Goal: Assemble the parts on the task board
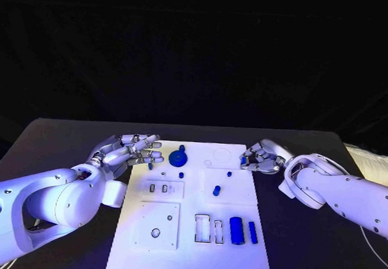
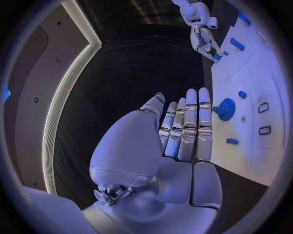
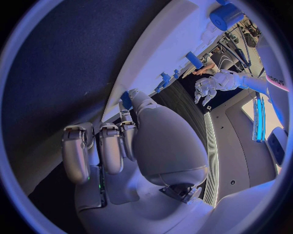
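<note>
The white task board [image 1: 184,253] lies in the middle of the table. A round blue gear-like part [image 1: 178,157] stands near its far edge, also seen as the blue gear [image 2: 224,108]. A small blue peg [image 1: 216,189] lies mid-board. A blue cylinder [image 1: 236,230] and a blue bar [image 1: 252,232] lie on the near right. My left hand [image 1: 129,149] hovers at the board's far left corner with its fingers [image 2: 190,131] stretched out, holding nothing. My right hand [image 1: 263,157] is at the far right corner, fingers curled, pinching a small blue part [image 3: 126,100] at its fingertips.
Raised white plates with slots and holes [image 1: 157,224] sit on the board's left half, and empty rectangular recesses [image 1: 203,228] lie beside the cylinder. Bare black table [image 1: 67,137] surrounds the board. A white object [image 1: 377,164] lies at the table's far right edge.
</note>
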{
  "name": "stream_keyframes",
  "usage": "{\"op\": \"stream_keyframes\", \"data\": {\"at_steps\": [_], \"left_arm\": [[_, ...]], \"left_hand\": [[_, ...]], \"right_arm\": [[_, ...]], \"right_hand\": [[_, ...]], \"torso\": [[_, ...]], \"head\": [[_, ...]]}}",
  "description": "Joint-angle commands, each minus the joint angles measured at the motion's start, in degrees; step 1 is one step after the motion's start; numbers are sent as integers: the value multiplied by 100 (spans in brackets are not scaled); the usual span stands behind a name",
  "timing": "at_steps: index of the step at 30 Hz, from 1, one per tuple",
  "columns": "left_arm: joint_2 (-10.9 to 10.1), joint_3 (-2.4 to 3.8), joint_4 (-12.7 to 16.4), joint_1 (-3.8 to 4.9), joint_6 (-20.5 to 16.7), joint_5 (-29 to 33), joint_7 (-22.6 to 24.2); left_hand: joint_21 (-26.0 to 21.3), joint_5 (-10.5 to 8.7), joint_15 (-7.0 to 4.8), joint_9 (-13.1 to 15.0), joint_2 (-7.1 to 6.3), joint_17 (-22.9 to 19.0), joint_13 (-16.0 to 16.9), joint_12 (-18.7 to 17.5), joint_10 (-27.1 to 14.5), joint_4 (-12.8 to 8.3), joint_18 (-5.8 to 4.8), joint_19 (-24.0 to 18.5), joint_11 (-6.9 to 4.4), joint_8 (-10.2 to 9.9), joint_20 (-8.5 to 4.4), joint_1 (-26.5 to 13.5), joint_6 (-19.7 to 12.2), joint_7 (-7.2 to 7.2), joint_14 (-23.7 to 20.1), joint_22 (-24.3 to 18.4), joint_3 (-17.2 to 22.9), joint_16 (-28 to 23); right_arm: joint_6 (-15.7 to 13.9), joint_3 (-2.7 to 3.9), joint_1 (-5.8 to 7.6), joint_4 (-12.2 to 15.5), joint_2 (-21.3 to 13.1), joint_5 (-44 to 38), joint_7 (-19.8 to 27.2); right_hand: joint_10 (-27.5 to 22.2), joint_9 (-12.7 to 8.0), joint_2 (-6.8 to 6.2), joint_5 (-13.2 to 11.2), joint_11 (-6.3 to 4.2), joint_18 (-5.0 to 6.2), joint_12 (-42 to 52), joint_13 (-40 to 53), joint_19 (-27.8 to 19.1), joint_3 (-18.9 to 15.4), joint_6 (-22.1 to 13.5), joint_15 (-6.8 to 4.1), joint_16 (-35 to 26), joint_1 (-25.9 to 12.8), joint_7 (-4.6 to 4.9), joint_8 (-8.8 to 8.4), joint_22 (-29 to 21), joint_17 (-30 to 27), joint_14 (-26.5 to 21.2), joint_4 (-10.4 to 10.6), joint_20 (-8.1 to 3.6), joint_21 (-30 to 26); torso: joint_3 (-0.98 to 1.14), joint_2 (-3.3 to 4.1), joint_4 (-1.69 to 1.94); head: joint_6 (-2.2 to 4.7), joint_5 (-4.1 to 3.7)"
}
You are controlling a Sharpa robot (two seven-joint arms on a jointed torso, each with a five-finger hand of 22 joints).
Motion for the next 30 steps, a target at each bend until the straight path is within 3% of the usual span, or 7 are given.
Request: {"op": "stream_keyframes", "data": {"at_steps": [1,10,19,26,30], "left_arm": [[7,4,3,3,110,-17,24],[9,4,0,3,102,-17,-12],[10,3,-3,3,109,-17,-23],[13,3,-10,3,113,-17,-23],[18,3,-15,3,112,-17,-26]], "left_hand": [[-36,-7,22,-1,-22,8,-6,-9,-6,-8,69,19,-14,-11,7,47,21,10,15,-7,16,-31],[-38,-9,24,-3,-30,11,-7,-13,-12,-7,68,19,-9,-18,7,38,16,19,16,-9,16,-37],[-38,-9,24,-3,-30,11,-7,-13,-12,-7,68,19,-9,-18,7,38,16,19,16,-9,16,-37],[-38,-9,24,-3,-30,11,-7,-13,-12,-7,68,19,-9,-18,7,38,16,19,16,-9,16,-37],[-39,-10,26,-4,-32,13,-8,-15,-17,-7,67,19,-6,-23,7,35,12,23,16,-11,20,-43]], "right_arm": [[103,-8,-15,-9,23,-124,-99],[85,-7,-15,0,44,-178,-192],[-251,-5,-15,55,43,-188,-180],[-455,10,-10,190,37,-123,-163],[-441,35,6,490,-4,44,-467]], "right_hand": [[316,-4,-22,-30,-29,-86,-1,1073,516,2,33,-28,36,-84,18,-9,1344,1198,546,-6,-39,30],[330,3,24,21,-45,-87,34,1092,519,57,101,-36,51,-88,-6,7,1348,1238,554,-36,-44,32],[385,114,416,58,-205,-94,179,1170,534,546,561,-171,68,136,-190,250,1379,1283,563,-302,-157,45],[422,144,442,-78,-221,-98,272,1220,543,720,601,-194,89,33,-209,269,1396,1336,574,-417,-191,52],[400,151,446,-124,-226,-93,194,1183,532,749,587,-194,112,-116,-214,258,1374,1396,586,-399,-197,42]], "torso": [[1,-2,3],[5,-1,1],[7,-1,1],[7,-2,-2],[-1,-9,6]], "head": [[-6,-12],[-3,-4],[-11,-1],[-23,17],[-14,13]]}}
